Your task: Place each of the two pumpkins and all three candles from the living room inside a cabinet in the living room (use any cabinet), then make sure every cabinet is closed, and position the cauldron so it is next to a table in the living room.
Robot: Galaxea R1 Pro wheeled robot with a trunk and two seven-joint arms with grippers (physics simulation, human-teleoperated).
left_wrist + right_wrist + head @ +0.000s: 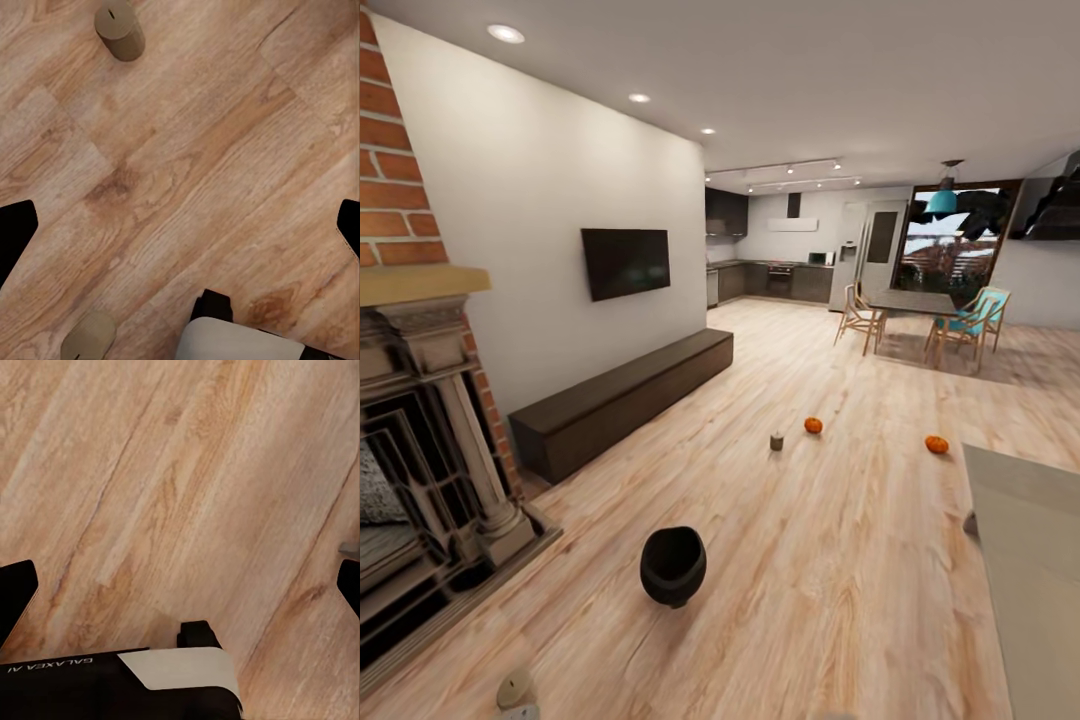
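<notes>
Pumpkins, two of them, lay on the plank floor right of frame centre, one point(813, 425) just beside a candle point(777, 441), the other point(936, 444) near the grey table point(1020, 520) at lower right. My cauldron point(673, 566) stood low centre, the closed cabinet point(622, 398) at left. Both my grippers point(180, 221) point(180, 581) hung spread wide, holding nothing.

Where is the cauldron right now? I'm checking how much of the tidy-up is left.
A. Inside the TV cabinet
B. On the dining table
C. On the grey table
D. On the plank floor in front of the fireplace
D: in the head view the cauldron stands on the bare wood floor beside the fireplace, apart from the grey table.
</notes>
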